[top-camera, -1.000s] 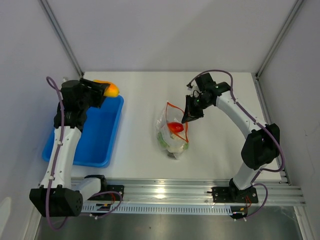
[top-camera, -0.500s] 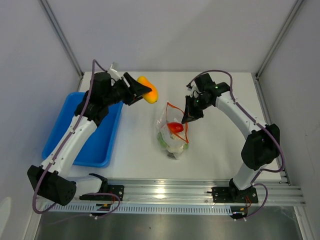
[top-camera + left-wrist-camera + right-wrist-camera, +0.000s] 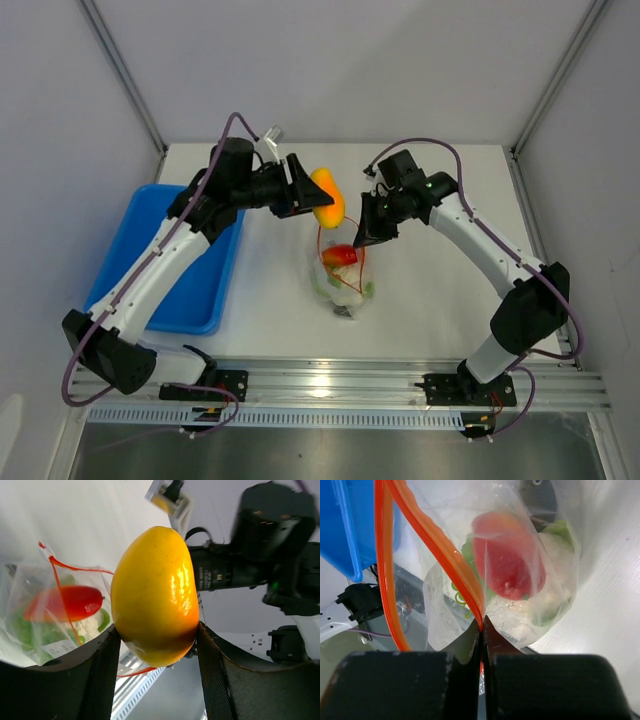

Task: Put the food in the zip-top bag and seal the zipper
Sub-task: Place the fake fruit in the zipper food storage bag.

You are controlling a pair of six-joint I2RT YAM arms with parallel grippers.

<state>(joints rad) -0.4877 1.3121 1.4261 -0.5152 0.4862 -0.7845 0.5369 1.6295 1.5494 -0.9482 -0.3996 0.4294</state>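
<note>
My left gripper (image 3: 318, 200) is shut on the yellow oval fruit (image 3: 327, 196), also large in the left wrist view (image 3: 154, 592), and holds it in the air just above and left of the bag's mouth. The clear zip-top bag (image 3: 340, 280) holds a red-orange piece (image 3: 340, 256), a white-and-green piece and green bits (image 3: 555, 535). My right gripper (image 3: 360, 243) is shut on the bag's orange-red zipper strip (image 3: 445, 555) and holds the mouth up and open.
A blue rectangular tray (image 3: 190, 275) lies at the left of the white table. Metal frame posts stand at the back corners. An aluminium rail (image 3: 330, 385) runs along the near edge.
My left arm has swung right from over the blue tray, carrying the yellow fruit to the bag's mouth. My right gripper has shifted slightly left, lifting the bag's edge.
</note>
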